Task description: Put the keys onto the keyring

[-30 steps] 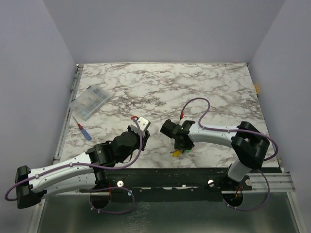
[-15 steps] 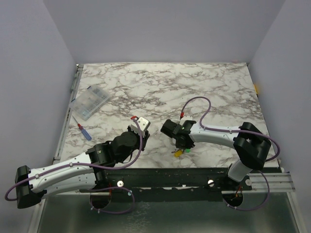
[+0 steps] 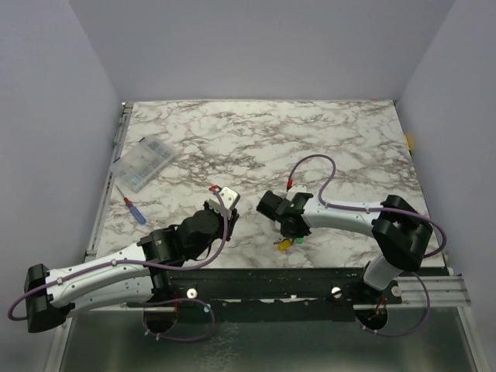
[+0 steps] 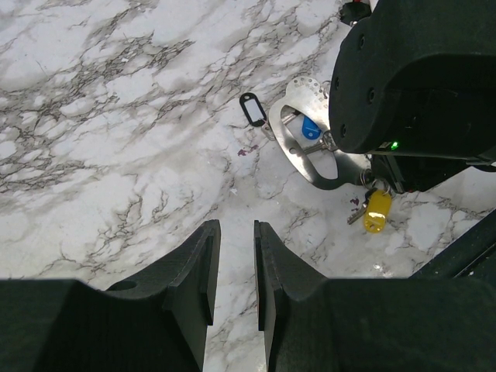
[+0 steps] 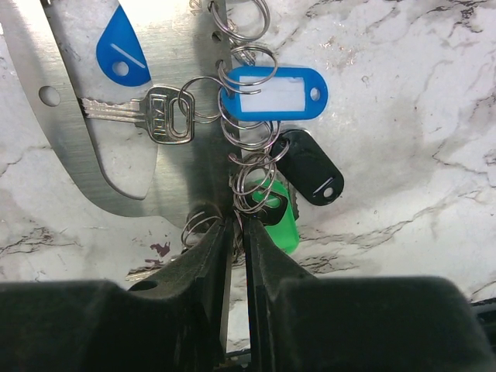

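Observation:
The right wrist view shows a bunch lying on the marble: a silver key [image 5: 147,116], a blue tag [image 5: 271,93], a black tag [image 5: 310,167] and a green tag [image 5: 285,229]. They hang on a chain of wire rings. My right gripper [image 5: 235,225] is closing on the keyring [image 5: 254,190] at the chain's near end. A yellow-headed key [image 4: 377,211] lies beside the bunch, and from above it [image 3: 284,243] shows just below the right gripper [image 3: 291,229]. My left gripper [image 4: 232,263] hovers over bare marble to the left, open by a narrow gap with nothing in it.
A flat silver metal piece [image 5: 101,163] with a blue teardrop tab [image 5: 122,50] lies under the bunch. A clear compartment box [image 3: 144,163] and a red-and-blue screwdriver [image 3: 134,210] sit at the left. A purple cable [image 3: 314,167] loops above the right arm.
My right gripper's jaws have closed in over the bunch and the arm has barely shifted. The left arm has not moved.

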